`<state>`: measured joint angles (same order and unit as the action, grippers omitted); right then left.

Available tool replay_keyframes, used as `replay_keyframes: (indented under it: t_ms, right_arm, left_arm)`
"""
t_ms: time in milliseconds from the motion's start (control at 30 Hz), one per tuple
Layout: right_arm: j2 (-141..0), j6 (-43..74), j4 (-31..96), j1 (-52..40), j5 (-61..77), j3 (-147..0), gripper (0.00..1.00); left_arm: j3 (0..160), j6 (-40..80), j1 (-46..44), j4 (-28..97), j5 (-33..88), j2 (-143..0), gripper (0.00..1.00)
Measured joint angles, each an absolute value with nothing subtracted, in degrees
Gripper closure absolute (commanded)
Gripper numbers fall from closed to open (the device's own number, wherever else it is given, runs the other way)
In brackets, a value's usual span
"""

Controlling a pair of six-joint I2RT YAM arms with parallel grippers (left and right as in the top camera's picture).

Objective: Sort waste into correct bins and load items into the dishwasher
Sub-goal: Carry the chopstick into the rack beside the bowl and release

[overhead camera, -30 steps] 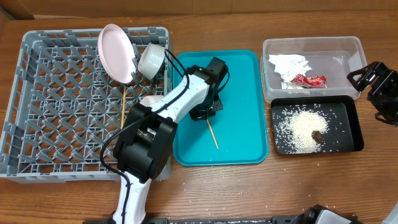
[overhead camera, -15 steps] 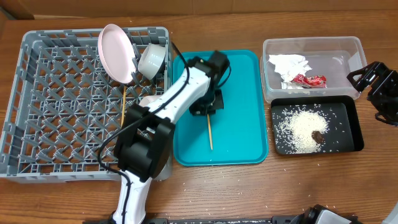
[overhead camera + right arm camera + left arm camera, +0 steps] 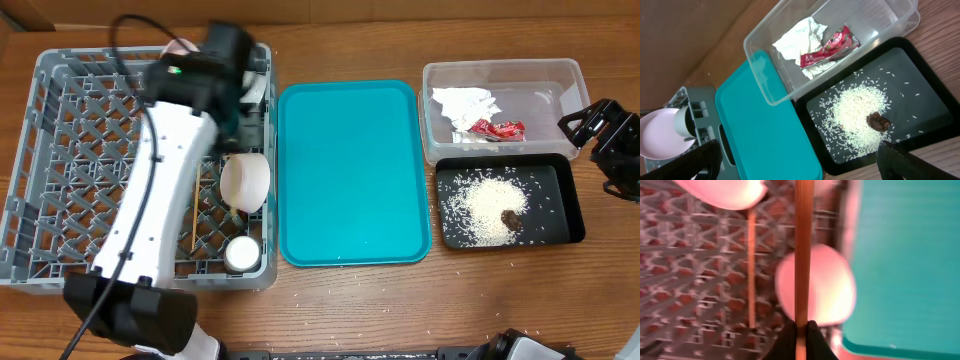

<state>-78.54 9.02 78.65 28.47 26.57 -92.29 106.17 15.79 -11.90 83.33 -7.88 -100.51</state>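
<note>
The thin wooden chopstick [image 3: 802, 255] that lay on the teal plastic serving tray [image 3: 350, 170] half a second ago is off it. The left gripper [image 3: 801, 334] has carried it across and now hangs over the large grey plastic dish rack [image 3: 60, 150]. Its jaws are almost closed, pinching the stick at its near end, and the stick runs straight out ahead of the fingertips. The wrist view is smeared, so the arm is probably swinging.

Directly under the held stick sits a small white round bowl [image 3: 832, 295]. To the left of the fingers a second wooden chopstick [image 3: 751, 270] already lies among the pegs, roughly parallel. A pink round plate [image 3: 725, 190] stands farther ahead, and the teal tray, now bare, lies off to the gripper's right.

With the tray cleared, loading looks nearly done. What seems left is to release this stick beside its partner, where it could land on the bowl or slip through the lattice.

The right gripper [image 3: 598, 150] has not moved. It is spread wide and empty, with the clear rectangular plastic tub [image 3: 500, 65] and the shallow black rectangular tray [image 3: 560, 190] just in front of it, both already filled with waste.
</note>
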Motion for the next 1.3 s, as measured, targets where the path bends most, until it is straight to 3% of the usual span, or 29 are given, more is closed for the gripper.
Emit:
replay_keyframes:
  t_ms: [267,533,867,900,1033,1067,1300]
  right_arm:
    - [-78.5,9.0,78.7,28.5,26.6,-92.3,0.0]
    - [-78.5,9.0,78.6,28.5,26.6,-92.3,0.0]
    - [-78.5,9.0,78.7,28.5,26.6,-92.3,0.0]
    - [-78.5,9.0,78.7,28.5,26.6,-92.3,0.0]
    - [-78.5,9.0,78.6,28.5,26.6,-92.3,0.0]
    - [-78.5,9.0,78.7,28.5,26.6,-92.3,0.0]
    - [-78.5,9.0,78.7,28.5,26.6,-92.3,0.0]
  left_arm:
    - [93.3,7.8,-4.1,74.3,-9.0,-101.1,0.96]
    - [81.1,2.7,-1.8,64.9,-9.0,-101.3,0.96]
    - [78.9,1.3,-1.4,62.4,-9.5,-101.4,0.96]
    - [78.9,1.4,-1.4,62.4,-9.5,-101.4,0.91]
    - [78.8,2.5,-1.4,62.3,-8.8,-101.4,0.49]
    - [78.8,2.9,-1.4,62.3,-8.6,-101.4,0.45]
    - [79.1,4.8,-1.4,63.3,-8.2,-101.4,0.39]
